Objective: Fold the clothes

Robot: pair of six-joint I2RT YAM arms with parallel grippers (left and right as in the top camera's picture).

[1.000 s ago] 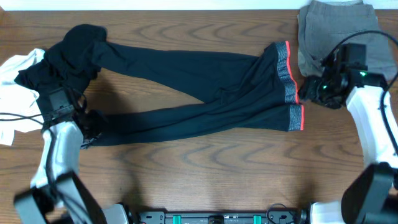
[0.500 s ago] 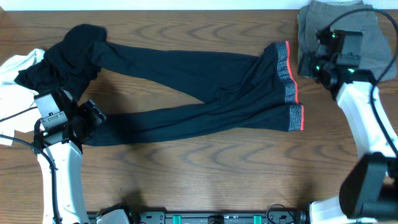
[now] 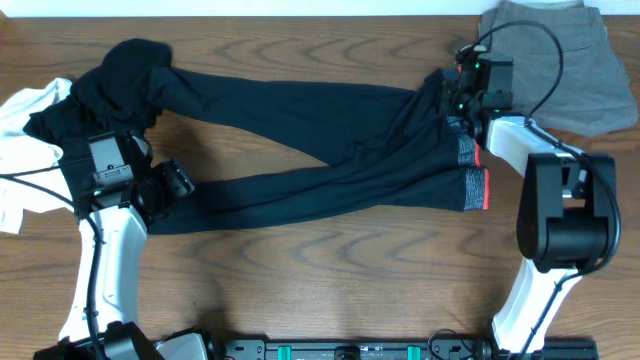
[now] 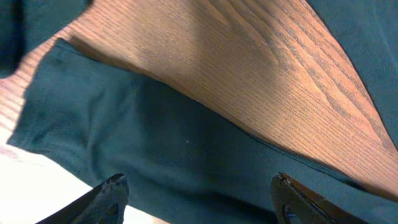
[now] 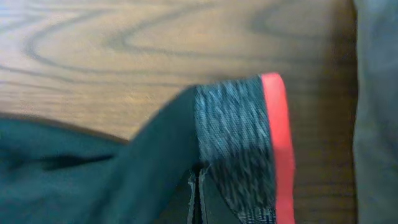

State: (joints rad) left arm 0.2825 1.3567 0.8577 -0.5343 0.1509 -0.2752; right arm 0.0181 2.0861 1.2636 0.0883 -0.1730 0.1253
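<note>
The long black trousers (image 3: 320, 150) lie flat across the table, legs pointing left, with the grey-and-coral waistband (image 3: 465, 140) at the right. My left gripper (image 3: 172, 185) hovers open over the lower leg near its cuff. In the left wrist view the dark leg (image 4: 174, 143) runs under the spread left gripper (image 4: 199, 186), with nothing between the fingers. My right gripper (image 3: 458, 95) is over the top of the waistband. The right wrist view shows the right gripper (image 5: 198, 180) shut, its tips at the seam of the grey waistband (image 5: 233, 130).
A plain black garment (image 3: 115, 80) is bunched at the back left over the upper leg's end. A white T-shirt (image 3: 25, 140) lies at the left edge. Grey shorts (image 3: 560, 60) sit at the back right, also seen in the right wrist view as grey shorts (image 5: 376, 93).
The right arm has swung left from the grey shorts to the waistband's top. The left gripper has risen a little over the lower trouser leg.
</note>
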